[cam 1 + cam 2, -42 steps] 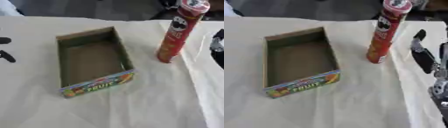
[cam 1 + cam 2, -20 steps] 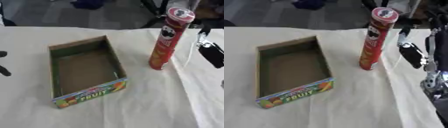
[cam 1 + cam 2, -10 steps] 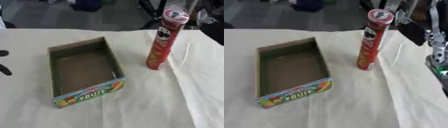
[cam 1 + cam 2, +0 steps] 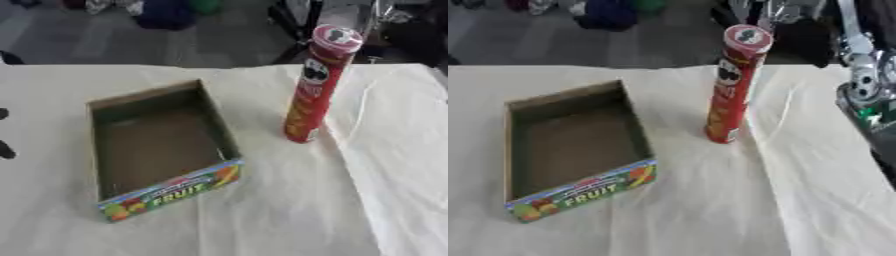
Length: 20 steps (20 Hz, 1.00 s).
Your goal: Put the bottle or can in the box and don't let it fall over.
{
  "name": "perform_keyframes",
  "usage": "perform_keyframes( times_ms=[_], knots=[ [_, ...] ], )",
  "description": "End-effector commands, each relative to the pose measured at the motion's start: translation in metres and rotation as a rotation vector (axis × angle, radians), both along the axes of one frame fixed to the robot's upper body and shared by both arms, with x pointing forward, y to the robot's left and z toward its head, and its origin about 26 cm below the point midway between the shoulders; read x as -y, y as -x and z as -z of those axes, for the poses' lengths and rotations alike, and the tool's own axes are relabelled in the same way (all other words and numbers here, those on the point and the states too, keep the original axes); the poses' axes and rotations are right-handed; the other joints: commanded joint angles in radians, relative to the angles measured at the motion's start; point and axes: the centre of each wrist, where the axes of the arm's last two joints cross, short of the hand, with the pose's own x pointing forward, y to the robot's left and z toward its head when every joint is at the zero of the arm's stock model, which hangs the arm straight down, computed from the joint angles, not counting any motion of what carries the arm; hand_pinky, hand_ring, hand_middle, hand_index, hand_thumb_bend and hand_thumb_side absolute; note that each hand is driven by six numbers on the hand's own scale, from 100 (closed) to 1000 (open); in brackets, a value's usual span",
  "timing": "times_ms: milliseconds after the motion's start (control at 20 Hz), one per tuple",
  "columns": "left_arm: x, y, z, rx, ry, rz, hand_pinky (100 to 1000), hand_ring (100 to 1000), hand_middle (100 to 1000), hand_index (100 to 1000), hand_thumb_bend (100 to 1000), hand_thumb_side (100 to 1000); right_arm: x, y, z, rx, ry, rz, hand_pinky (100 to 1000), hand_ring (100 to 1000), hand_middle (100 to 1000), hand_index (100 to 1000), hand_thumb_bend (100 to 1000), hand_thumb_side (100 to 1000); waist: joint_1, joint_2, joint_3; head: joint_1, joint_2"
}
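Left robot hand [image 4: 5,149] seen only as dark bits at the left edge of the left eye view, well apart from everything; wide or narrow, cannot tell. Right arm [image 4: 861,75] rising along the right edge of the right eye view, silver joints showing; state of its robot hand likewise impossible to tell. Holding nothing visible, either side. Tall red can [image 4: 730,85] upright on the cloth-covered desk [image 4: 289,215], lid on top, outside the box and to its right, not touching it. Open cardboard box [image 4: 156,150] left of centre, set askew, colourful "FRUIT" panel on the near wall. Cloth creased beside the can.
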Motion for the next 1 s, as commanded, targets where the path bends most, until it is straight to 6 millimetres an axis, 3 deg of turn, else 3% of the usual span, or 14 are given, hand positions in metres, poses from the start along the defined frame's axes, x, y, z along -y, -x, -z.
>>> perform_keyframes(
  times_ms=[50, 400, 650, 1000],
  knots=[
    [0.001, 0.003, -0.007, 0.026, -0.004, 0.015, 465, 751, 792, 830, 100, 666, -0.006, 0.004, -0.012, 0.010, 0.014, -0.027, 544, 795, 908, 909, 100, 697, 0.002, -0.027, 0.002, -0.034, -0.023],
    [0.002, 0.002, -0.008, 0.024, -0.002, 0.025, 463, 751, 792, 829, 100, 667, -0.021, 0.003, -0.017, -0.037, -0.005, -0.071, 555, 816, 937, 931, 100, 748, 0.002, -0.027, 0.009, -0.048, -0.038],
    [0.003, 0.002, -0.007, 0.022, -0.007, 0.028, 463, 751, 792, 829, 100, 669, -0.028, 0.002, -0.018, -0.115, -0.025, -0.071, 629, 882, 999, 985, 100, 860, -0.001, -0.024, 0.014, -0.047, -0.040],
    [0.004, 0.002, -0.007, 0.018, -0.015, 0.032, 461, 750, 792, 829, 100, 672, -0.033, 0.001, -0.021, -0.221, -0.062, -0.083, 702, 956, 1000, 1000, 100, 951, -0.004, -0.021, 0.018, -0.042, -0.041]
  ],
)
